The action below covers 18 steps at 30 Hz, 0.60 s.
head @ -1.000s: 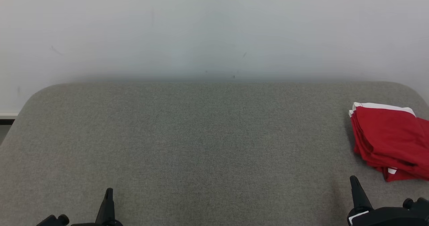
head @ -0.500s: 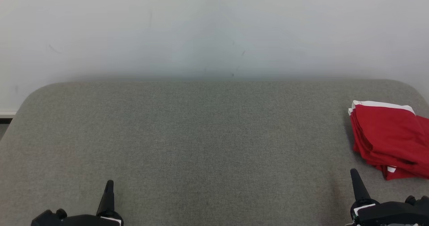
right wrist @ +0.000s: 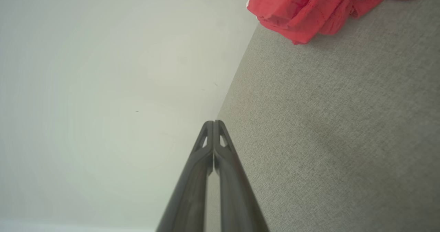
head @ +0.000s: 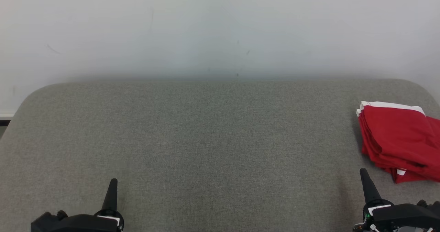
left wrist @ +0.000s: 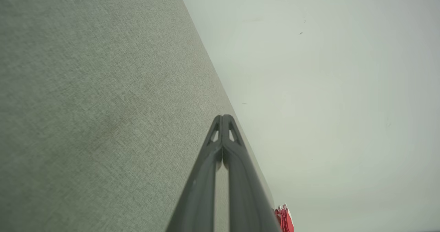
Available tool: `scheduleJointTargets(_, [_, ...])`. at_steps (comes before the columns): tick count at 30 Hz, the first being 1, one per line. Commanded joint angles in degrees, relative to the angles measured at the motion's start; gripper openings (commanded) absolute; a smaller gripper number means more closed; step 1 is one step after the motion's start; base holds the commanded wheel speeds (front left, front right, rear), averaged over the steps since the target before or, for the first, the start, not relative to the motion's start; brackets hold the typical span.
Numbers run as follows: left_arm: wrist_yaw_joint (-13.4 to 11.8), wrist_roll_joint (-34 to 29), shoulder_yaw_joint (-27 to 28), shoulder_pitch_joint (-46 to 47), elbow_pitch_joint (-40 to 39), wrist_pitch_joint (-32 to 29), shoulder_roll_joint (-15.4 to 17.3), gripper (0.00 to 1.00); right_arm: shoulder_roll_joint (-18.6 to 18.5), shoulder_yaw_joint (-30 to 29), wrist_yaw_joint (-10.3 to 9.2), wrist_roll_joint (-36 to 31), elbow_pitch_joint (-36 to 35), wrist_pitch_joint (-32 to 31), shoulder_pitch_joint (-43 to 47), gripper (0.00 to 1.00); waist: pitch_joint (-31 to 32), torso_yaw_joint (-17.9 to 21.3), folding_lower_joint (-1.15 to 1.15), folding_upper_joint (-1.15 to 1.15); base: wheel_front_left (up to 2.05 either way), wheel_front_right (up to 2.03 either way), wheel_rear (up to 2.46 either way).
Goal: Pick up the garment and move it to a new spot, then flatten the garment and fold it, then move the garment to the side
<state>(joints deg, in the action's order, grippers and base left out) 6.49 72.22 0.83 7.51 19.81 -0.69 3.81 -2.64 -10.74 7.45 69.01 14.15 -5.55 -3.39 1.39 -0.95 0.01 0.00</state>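
The red garment (head: 398,139) lies folded in a stack at about 3 o'clock on the desk (head: 206,139), its right part cut off by the head view's edge. The desk is covered in grey woven fabric, has rounded far corners, and stands against a plain white wall (head: 220,29) with a few faint marks. The garment's white-trimmed edge faces 12 o'clock. Its folded side runs from 11 to 5 o'clock, but I can't make out the full long axis. The left gripper (head: 112,185) sits at 7 o'clock. The right gripper (head: 364,177) sits at 5 o'clock, near the garment but apart from it. Both have their jaws pressed together on nothing.
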Motion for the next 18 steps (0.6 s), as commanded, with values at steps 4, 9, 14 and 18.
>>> scheduleJointTargets(4, [0.27, 2.94, 0.49, 1.90, -0.08, -0.81, -0.19, 0.00, -0.29, 0.00, 0.04, 3.08, -0.20, -0.22, -1.12, 0.00, -0.14, 0.09, 0.00, 0.00, 0.00, 0.00, 0.00])
scheduleJointTargets(9, [0.43, 5.33, 0.68, 2.58, 0.11, -1.44, -0.29, 0.00, -0.30, 0.00, 0.05, 5.80, -0.12, -0.31, -1.50, 0.00, -0.31, 0.19, 0.00, 0.00, 0.00, 0.00, 0.00])
scheduleJointTargets(14, [0.56, 7.51, 0.86, 2.94, 0.28, -2.05, -0.42, 0.00, -0.31, 0.00, 0.05, 8.25, -0.03, -0.44, -1.70, 0.00, -0.48, 0.28, 0.00, 0.00, 0.00, 0.00, 0.00])
scheduleJointTargets(18, [0.69, 9.07, 1.00, 3.49, 0.40, -2.52, -0.50, 0.00, -0.31, 0.00, 0.05, 10.08, 0.04, -0.53, -1.97, 0.00, -0.61, 0.36, 0.00, 0.00, 0.00, 0.00, 0.00])
